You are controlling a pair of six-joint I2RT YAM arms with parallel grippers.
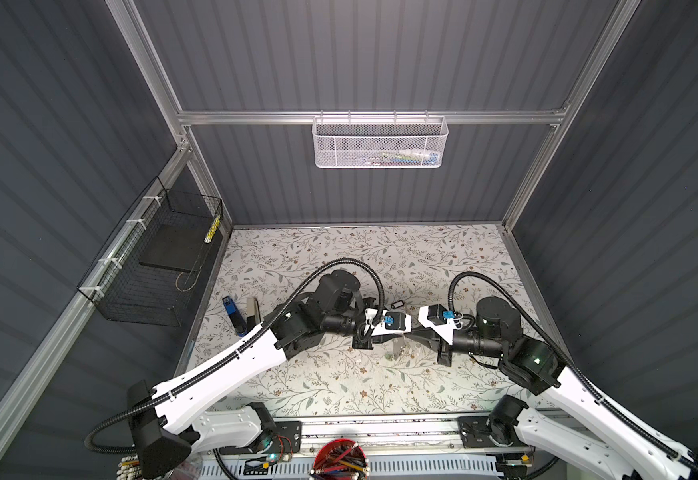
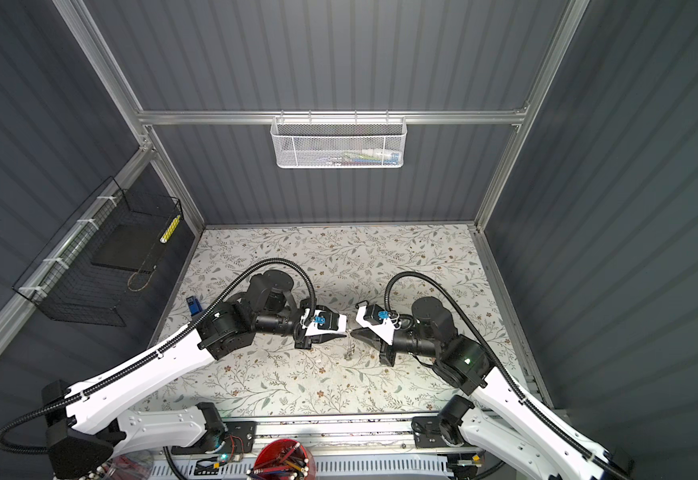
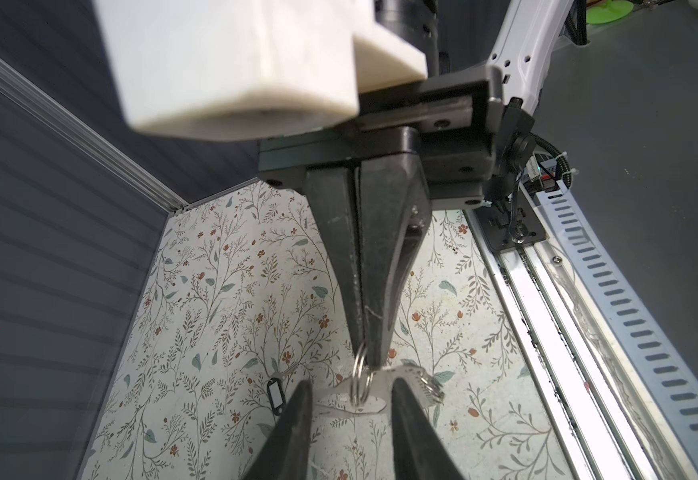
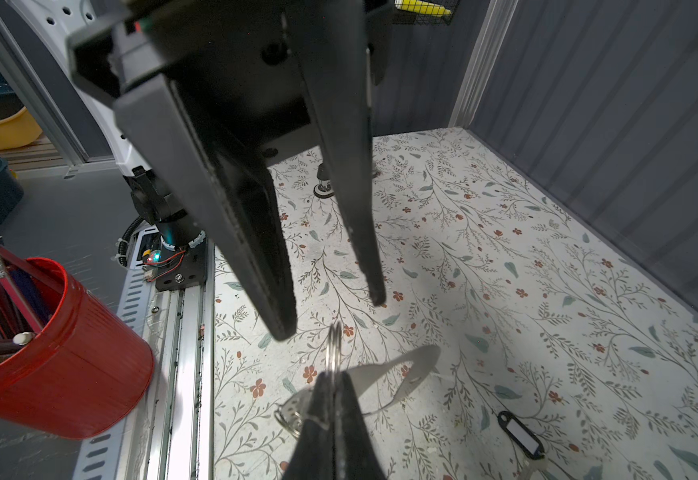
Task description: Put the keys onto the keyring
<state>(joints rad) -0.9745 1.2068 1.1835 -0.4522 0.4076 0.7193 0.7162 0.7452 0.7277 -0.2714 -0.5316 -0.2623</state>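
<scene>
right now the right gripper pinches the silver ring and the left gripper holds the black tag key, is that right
No. The left gripper is open and holds nothing; the black tag key lies on the table, as the right wrist view shows. The right gripper is indeed shut on the silver ring.

The left arm (image 1: 222, 363) and right arm (image 1: 580, 407) reach inward, tips nearly meeting, the left end effector (image 4: 331, 316) with its fingers parted and the right end effector (image 3: 367, 353) pinched tight on a metal ring (image 4: 334, 347).
</scene>
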